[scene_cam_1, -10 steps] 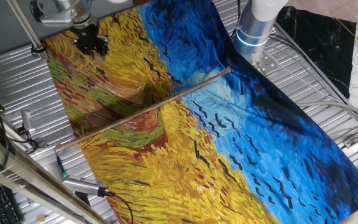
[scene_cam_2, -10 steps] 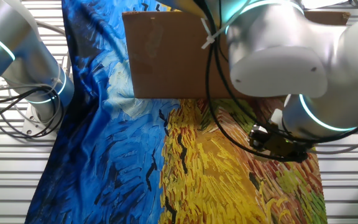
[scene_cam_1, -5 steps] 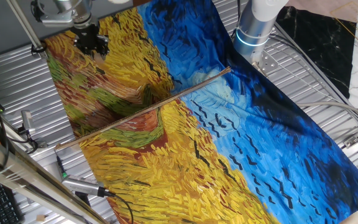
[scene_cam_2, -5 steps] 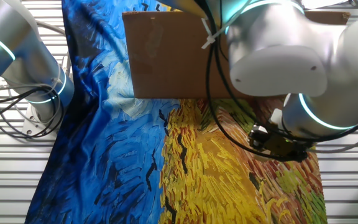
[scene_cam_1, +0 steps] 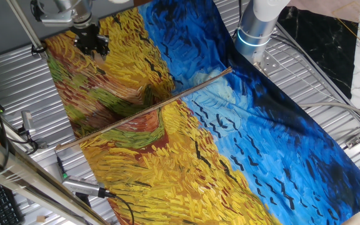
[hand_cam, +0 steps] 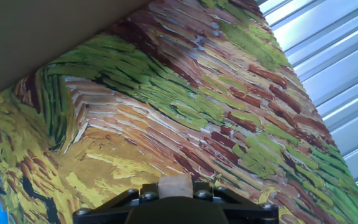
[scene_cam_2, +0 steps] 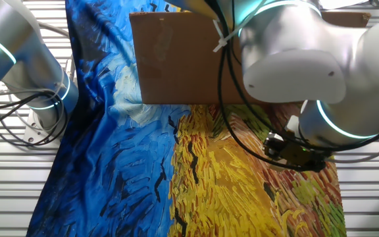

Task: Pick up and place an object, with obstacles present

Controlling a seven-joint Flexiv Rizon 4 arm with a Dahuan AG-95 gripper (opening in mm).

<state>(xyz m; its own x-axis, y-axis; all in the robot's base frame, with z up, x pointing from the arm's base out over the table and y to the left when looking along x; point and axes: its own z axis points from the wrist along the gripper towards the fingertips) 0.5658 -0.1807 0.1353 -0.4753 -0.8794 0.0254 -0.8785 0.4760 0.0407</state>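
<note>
nothing has moved: your gripper (hand_cam: 176,194) stays clamped on the cube (hand_cam: 176,185) above the cloth (hand_cam: 185,118), placing still ahead.

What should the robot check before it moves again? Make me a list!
1. Little cube between the fingers: ok, it sits at the gripper tips in the hand view.
2. Firm grip on the cube: cannot tell.
3. Cardboard location: ok, standing across the painted cloth, apart from the gripper.
4. Gripper lifted higher than the cardboard: cannot tell.
5. Cardboard nearby: ok, close beside the arm.
</note>
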